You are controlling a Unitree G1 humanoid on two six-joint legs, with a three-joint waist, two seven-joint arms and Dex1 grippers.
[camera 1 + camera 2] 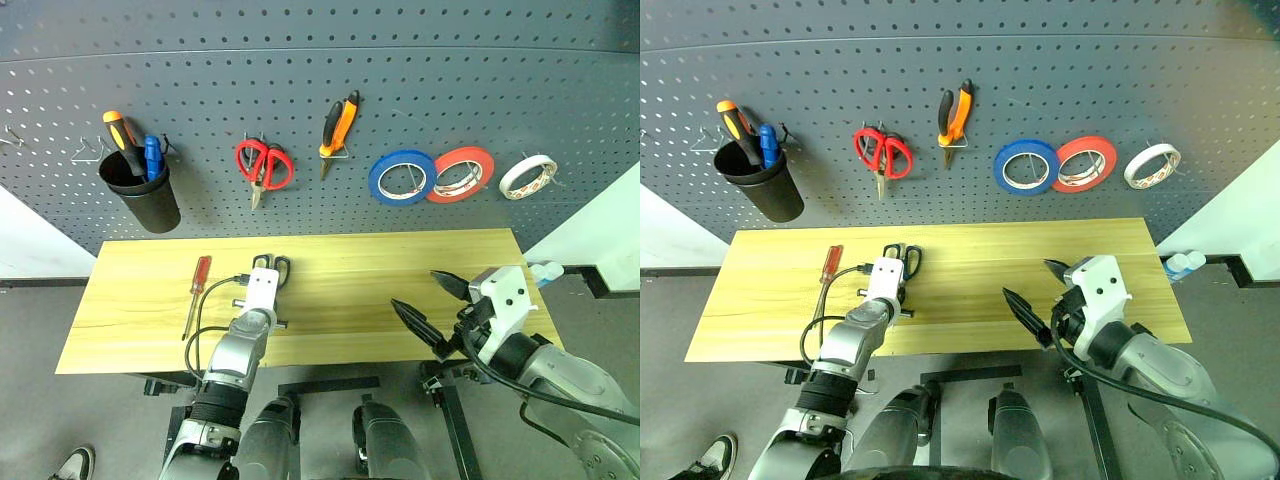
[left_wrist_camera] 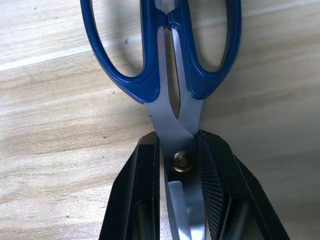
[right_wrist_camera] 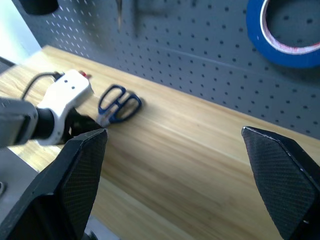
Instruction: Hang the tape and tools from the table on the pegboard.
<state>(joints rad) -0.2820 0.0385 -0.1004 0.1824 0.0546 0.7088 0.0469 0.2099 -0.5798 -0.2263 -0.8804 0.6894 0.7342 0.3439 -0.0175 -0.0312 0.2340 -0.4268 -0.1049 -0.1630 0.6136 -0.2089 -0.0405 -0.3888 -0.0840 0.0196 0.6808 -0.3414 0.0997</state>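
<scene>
The steel scissors [image 2: 165, 65] with dark blue handles lie on the light wood table [image 1: 350, 290], handles toward the pegboard [image 1: 300, 100]. My left gripper [image 2: 177, 140] is shut on the blades at the pivot screw. The red-handled screwdriver [image 1: 197, 290] lies to the left of them. The orange-and-black pliers [image 1: 340, 122] and the whitish tape [image 1: 527, 176] hang on pegboard hooks. My right gripper [image 1: 425, 297] hovers open and empty over the table's front right part.
On the pegboard hang a black cup [image 1: 140, 195] holding orange and blue screwdrivers, red-handled scissors [image 1: 263, 165], a blue roll [image 1: 402, 177] and a red roll [image 1: 461, 173]. A small bottle [image 1: 545, 270] stands off the table's right end.
</scene>
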